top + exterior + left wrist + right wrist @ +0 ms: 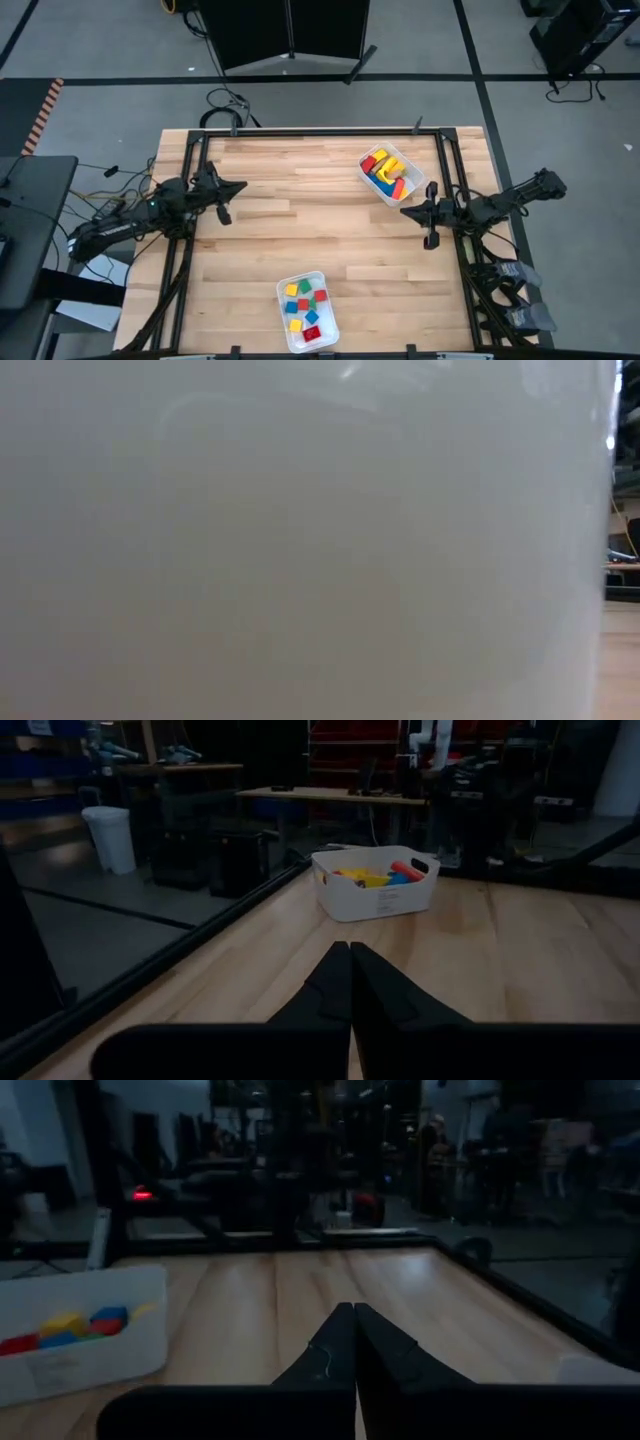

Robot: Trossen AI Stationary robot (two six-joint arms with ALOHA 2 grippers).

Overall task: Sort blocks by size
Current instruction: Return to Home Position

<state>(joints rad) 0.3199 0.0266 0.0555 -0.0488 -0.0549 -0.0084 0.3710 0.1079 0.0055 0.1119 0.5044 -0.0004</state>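
At front of table (300, 235), white tray (281, 290): small cubes (306, 305), grouped as the little size. Mid-table, either side: left gripper (243, 186) and right gripper (404, 211), both closed, empty, parked clear. Far right, second tray (366, 170): longer blocks (388, 172), separated as large.

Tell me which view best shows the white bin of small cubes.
The high view: the white bin of small cubes lies whole, its cubes seen from above. The right wrist view catches only part of it, cut by the frame. The left wrist view shows the other bin instead. The low view shows only blank white.
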